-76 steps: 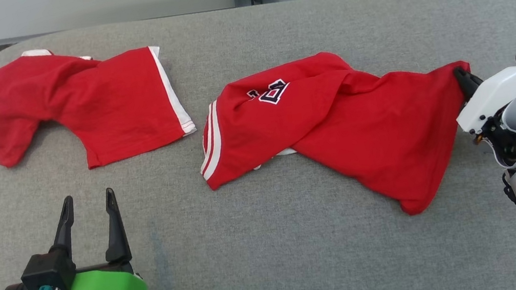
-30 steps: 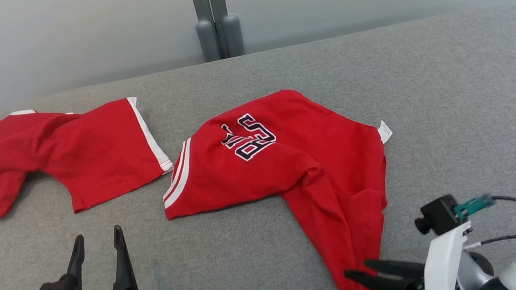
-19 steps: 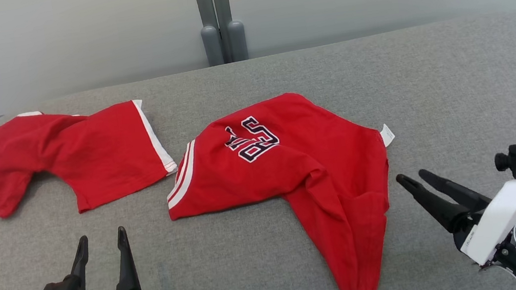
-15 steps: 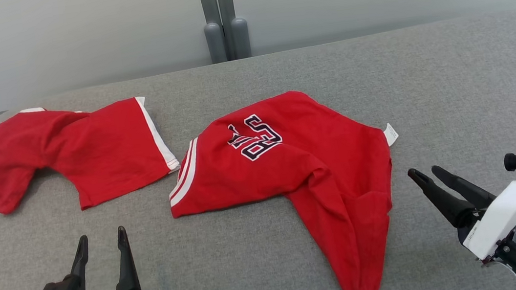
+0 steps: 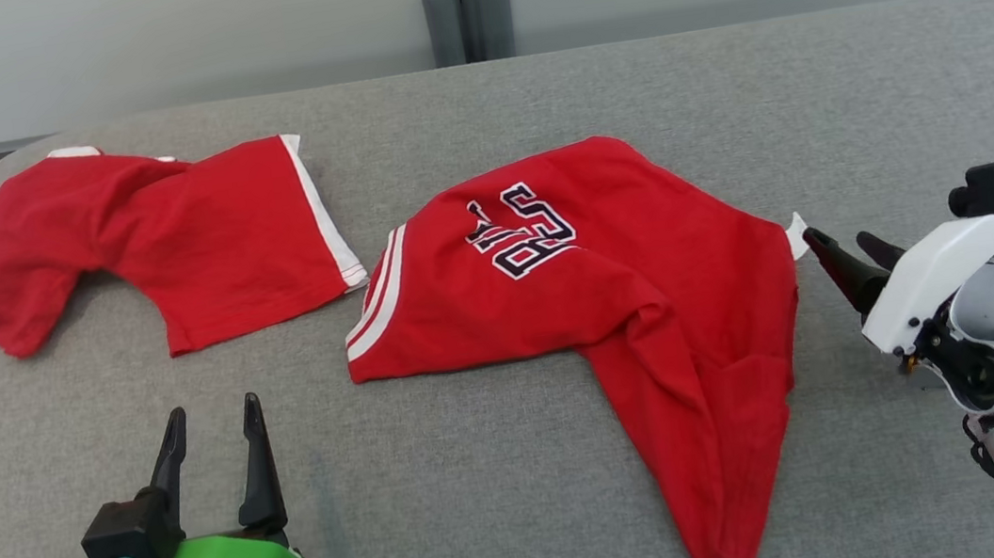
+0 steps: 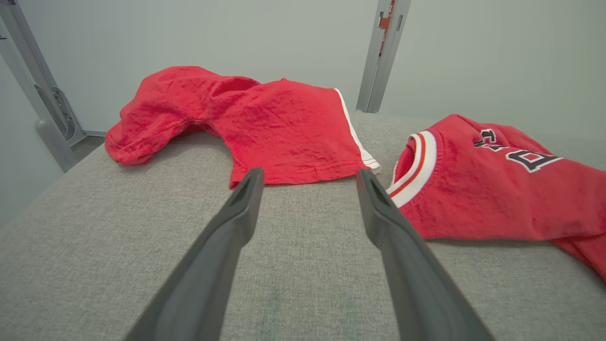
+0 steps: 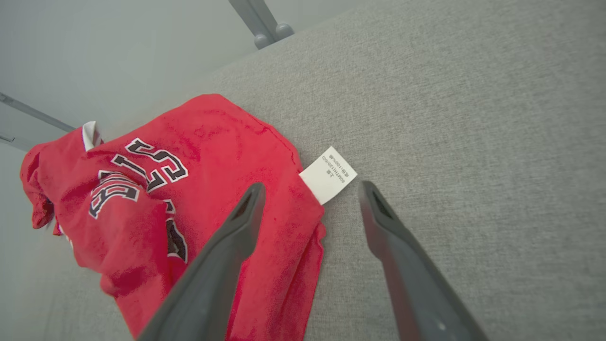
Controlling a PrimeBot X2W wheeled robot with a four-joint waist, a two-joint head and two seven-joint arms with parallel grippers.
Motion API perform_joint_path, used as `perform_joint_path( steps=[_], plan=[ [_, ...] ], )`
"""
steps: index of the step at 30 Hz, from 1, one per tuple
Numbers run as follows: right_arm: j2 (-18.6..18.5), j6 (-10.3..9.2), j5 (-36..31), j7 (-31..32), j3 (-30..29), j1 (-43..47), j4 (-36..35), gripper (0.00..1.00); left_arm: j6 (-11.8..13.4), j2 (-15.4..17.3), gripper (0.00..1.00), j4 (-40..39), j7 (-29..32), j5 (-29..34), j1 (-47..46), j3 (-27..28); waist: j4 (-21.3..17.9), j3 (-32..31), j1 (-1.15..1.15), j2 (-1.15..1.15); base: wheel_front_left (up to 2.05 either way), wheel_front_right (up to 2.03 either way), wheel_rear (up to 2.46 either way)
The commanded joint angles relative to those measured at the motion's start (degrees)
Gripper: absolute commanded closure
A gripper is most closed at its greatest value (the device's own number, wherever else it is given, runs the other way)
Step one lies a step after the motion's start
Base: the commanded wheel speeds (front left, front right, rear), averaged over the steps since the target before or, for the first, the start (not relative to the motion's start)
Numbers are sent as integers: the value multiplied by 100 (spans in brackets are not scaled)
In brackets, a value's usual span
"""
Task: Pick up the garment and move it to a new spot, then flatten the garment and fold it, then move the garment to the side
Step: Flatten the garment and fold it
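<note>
The garment [image 5: 614, 303], a red jersey with dark lettering and white-striped trim, lies crumpled mid-table, one end trailing toward the front edge. A white label [image 5: 797, 235] sticks out of its right corner. My right gripper [image 5: 833, 238] is open just right of that corner. In the right wrist view its fingers straddle the label [image 7: 328, 174] and the garment's edge [image 7: 189, 156], holding nothing. My left gripper [image 5: 213, 409] stands open and empty at the front left, apart from the garment [image 6: 497, 189].
A second red piece with a white stripe [image 5: 160, 235] lies at the back left, close to the jersey's trim. The grey cloth-covered table [image 5: 522, 484] has a rounded left corner. A grey post [image 5: 468, 3] stands behind its back edge.
The right gripper brought the garment's held end toward the front, let go of it, then moved to the labelled right corner. The head camera shifted. The left gripper stayed put.
</note>
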Motion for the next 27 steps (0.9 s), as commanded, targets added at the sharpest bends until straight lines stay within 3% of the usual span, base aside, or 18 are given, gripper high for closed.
perform_joint_path(
  steps=[1, 6, 7, 9, 17, 27],
  plan=[
    [34, 4, -109, 58, -75, -156, 229, 0, -29, -4, 0, 15, -18, -74, -110, -22, 238, 213, 0, 0, 0, 0, 0],
    [214, 5, -236, 399, -162, -480, 980, 0, -13, -29, 0, 66, -17, -94, -200, -79, 472, 281, 0, 0, 0, 0, 0],
    [243, 5, -188, 510, -143, -503, 1070, 56, -9, -34, 0, 73, -17, -115, -195, -71, 503, 279, 0, 0, 0, 0, 0],
    [233, 4, -158, 680, -89, -486, 1194, 100, -2, -39, 0, 80, -17, -127, -178, -53, 537, 273, 0, 0, 0, 0, 0],
    [-31, 4, -222, 255, -84, -540, 943, 100, 22, -54, 0, 58, -17, -140, -134, -57, 582, 258, 0, 0, 0, 0, 0],
    [-750, 4, -821, 13, -167, -1811, 1061, 100, -31, -59, 0, -34, -17, -98, -478, -196, 830, 969, 0, 0, 0, 0, 0]
  ],
)
